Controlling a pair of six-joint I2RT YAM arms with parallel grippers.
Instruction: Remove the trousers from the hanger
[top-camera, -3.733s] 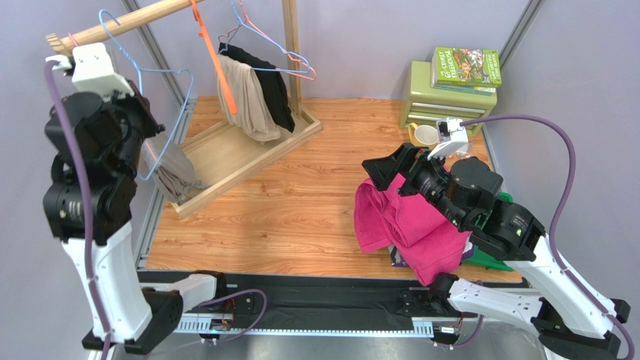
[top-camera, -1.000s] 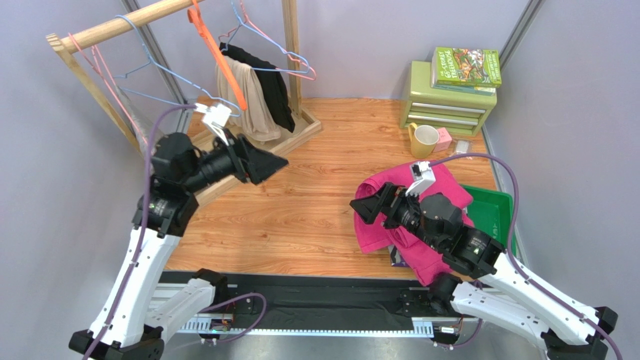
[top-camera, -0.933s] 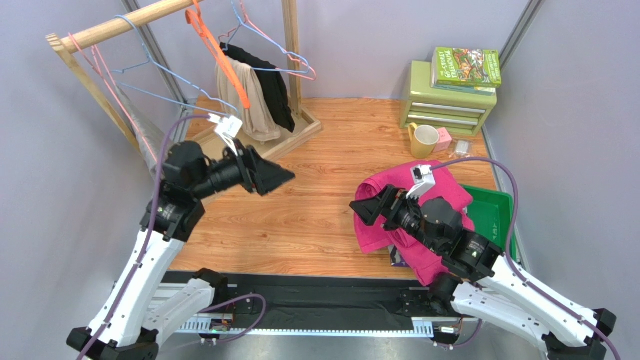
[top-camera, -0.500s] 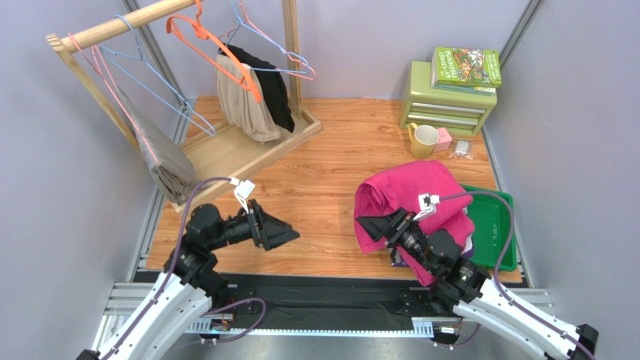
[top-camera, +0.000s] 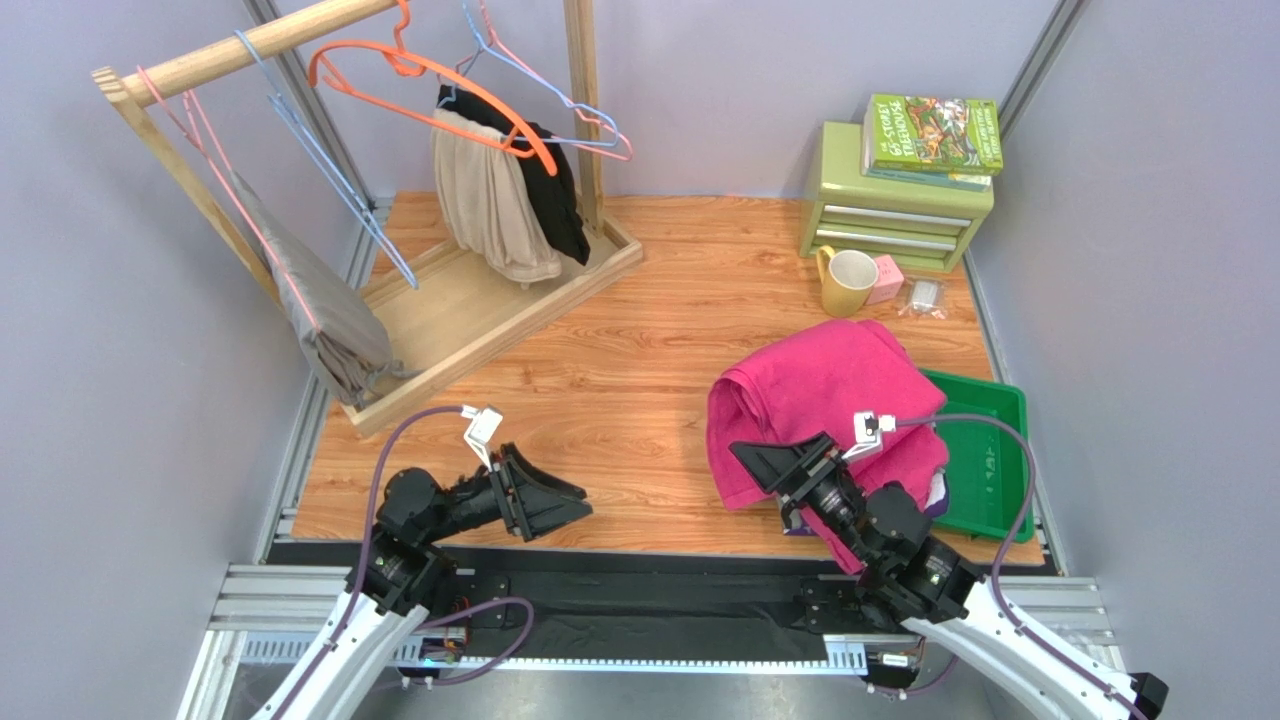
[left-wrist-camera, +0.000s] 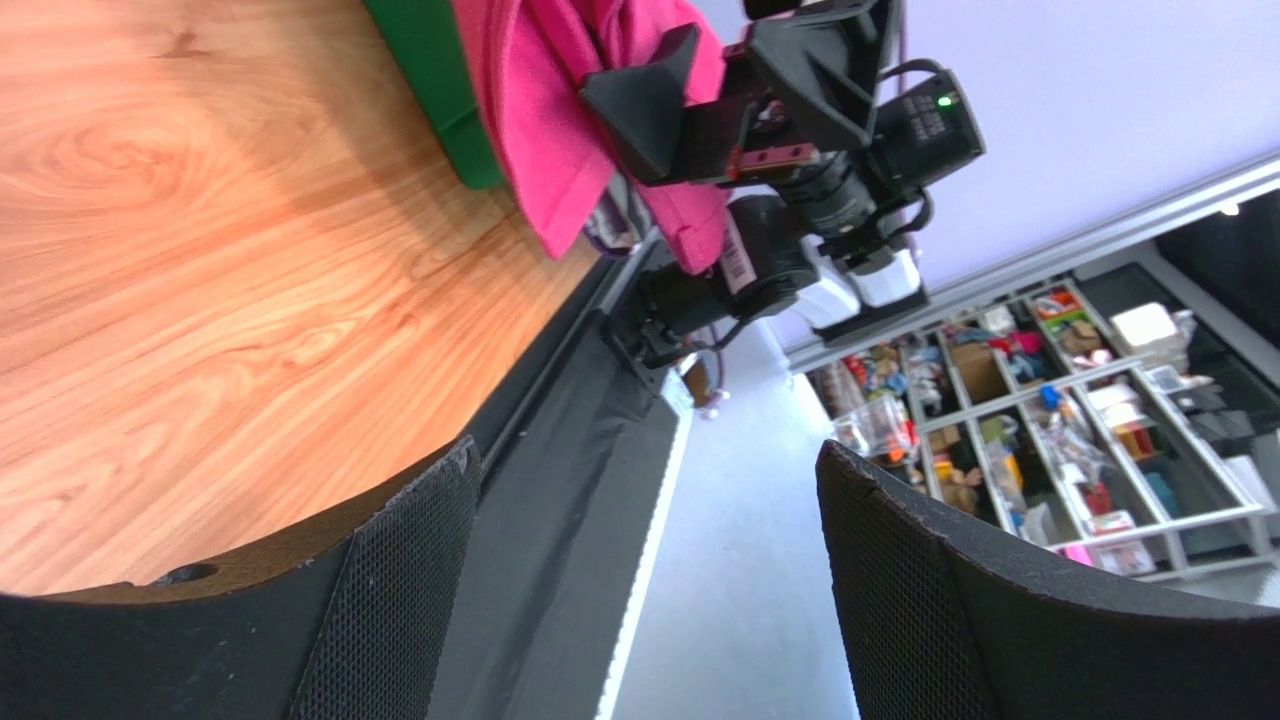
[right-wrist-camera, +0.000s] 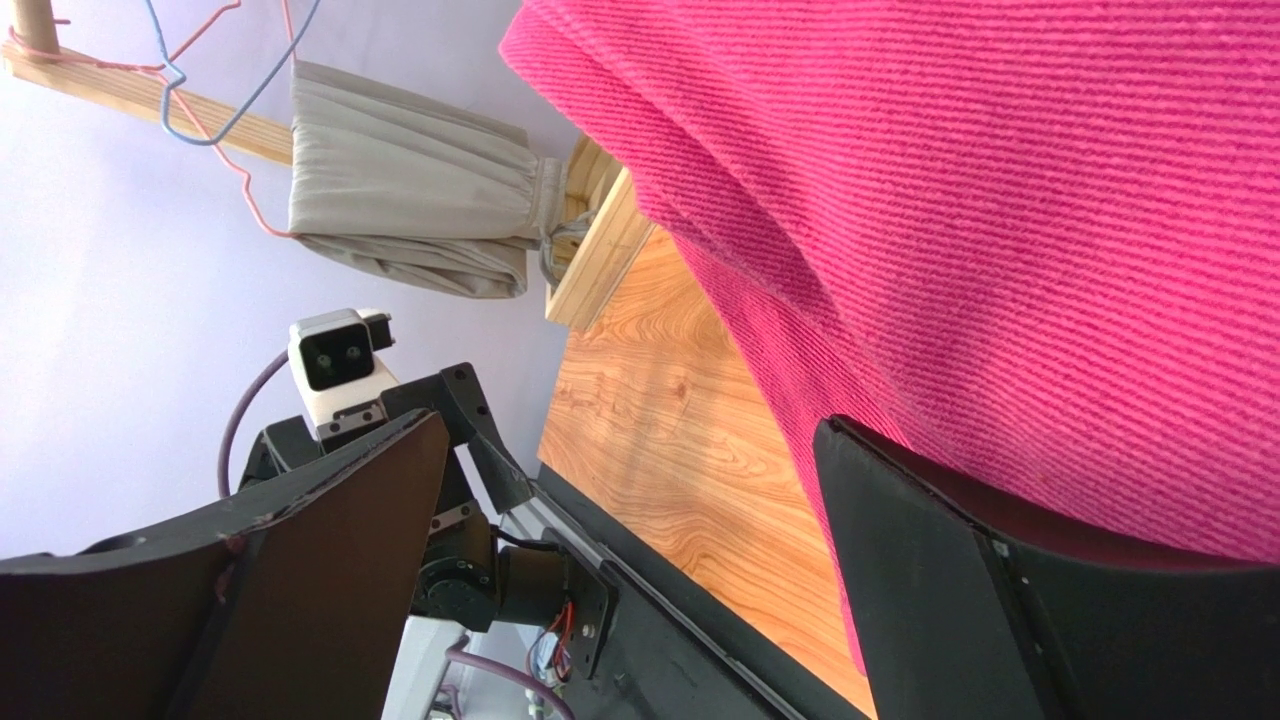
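Two arms: both lie folded low at the near edge of the table (top-camera: 601, 390), well apart from the rack (top-camera: 466, 308). We judge this to be a rest posture, not a reach.
Left gripper (top-camera: 579, 501): the jaws are spread wide with nothing between them (its wrist view shows wood grain, the other arm and the pink cloth beyond the jaws). It points across toward the right arm.
Right gripper (top-camera: 759, 462): the jaws are fully apart and empty. The tips sit just beside the near fold of the pink cloth and are not clamped on it.
Magenta trousers (top-camera: 812, 393): these are heaped in folds on the right of the table, partly draped over the green tray (top-camera: 995, 450). They are on no hanger.
Patterned pair (top-camera: 792, 518): only a small purple and dark edge shows under the near side of the pink heap. We judge that this pair lies beneath it, with both put down in one spot.
Orange hanger (top-camera: 436, 72): it hangs bare and tilted on the rod (top-camera: 256, 45).
Blue hangers (top-camera: 323, 165): the left one is bare as well.
Beige garment (top-camera: 481, 203) and black garment (top-camera: 559, 195): both are draped over a wire hanger by the rack's right post. We judge them to be outside the job.
Grey cloth (top-camera: 323, 323): it hangs at the rod's left end.
Progress: we judge both pairs to be removed, with nothing left to grip.
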